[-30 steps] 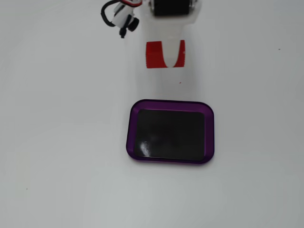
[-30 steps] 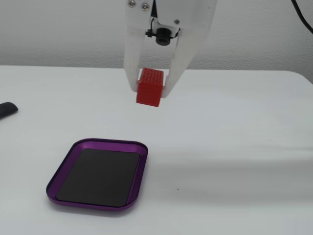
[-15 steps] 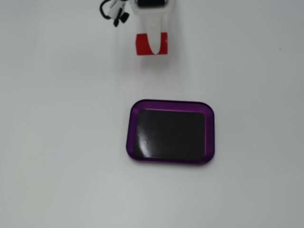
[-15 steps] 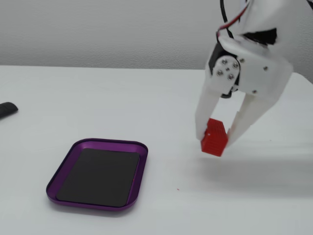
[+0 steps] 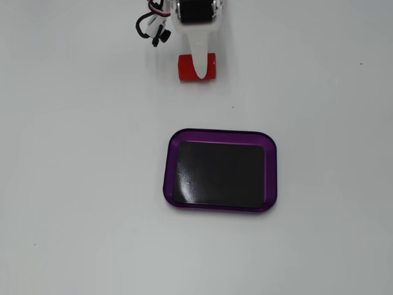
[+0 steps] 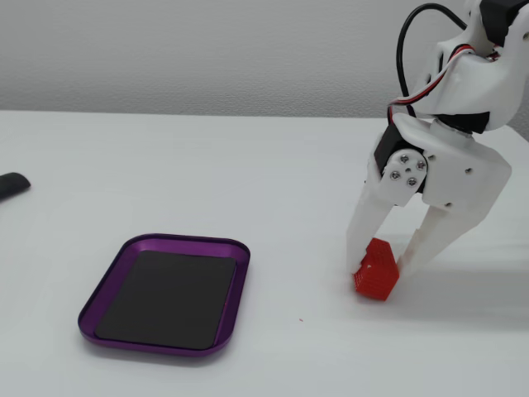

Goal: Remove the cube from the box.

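Looking down in a fixed view, my pincer [image 5: 199, 69] reaches in from the top edge, and one white finger lies across the red cube [image 5: 196, 67]. The cube sits on the white surface [image 5: 73, 184], well apart from the box [image 5: 221, 135], which is lower in the picture. The box has only its black bottom showing, so I think the main job is done and I am at the letting-go step. From the side, in another fixed view, my pincer [image 6: 385, 266] has a finger on each side of the cube [image 6: 376, 271], and the cube looks a bit tilted, down at the surface [image 6: 273, 165]. I think my fingers touch it, so I call it held, but not very tight. Next I should open up slowly and lift straight up, so the cube does not tip or stick to me. The box [image 6: 106, 292] is far to the left here. A dark thing [image 6: 11, 185] pokes in at the left edge, far away. Nothing is in my way.
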Action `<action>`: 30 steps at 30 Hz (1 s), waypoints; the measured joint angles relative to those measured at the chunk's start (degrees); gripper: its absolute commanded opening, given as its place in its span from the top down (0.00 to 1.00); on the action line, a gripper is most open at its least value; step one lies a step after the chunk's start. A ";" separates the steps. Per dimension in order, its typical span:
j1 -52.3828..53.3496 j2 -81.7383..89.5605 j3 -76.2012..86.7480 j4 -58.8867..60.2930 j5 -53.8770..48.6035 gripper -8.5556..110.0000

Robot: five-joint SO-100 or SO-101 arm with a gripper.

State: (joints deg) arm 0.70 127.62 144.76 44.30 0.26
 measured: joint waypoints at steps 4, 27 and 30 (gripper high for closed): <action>0.09 0.97 0.00 0.35 -0.09 0.80; -4.31 5.98 -26.19 27.42 -2.37 0.80; -3.60 12.83 -23.99 27.60 -3.08 0.80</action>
State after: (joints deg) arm -2.90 140.45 120.76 71.89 -2.81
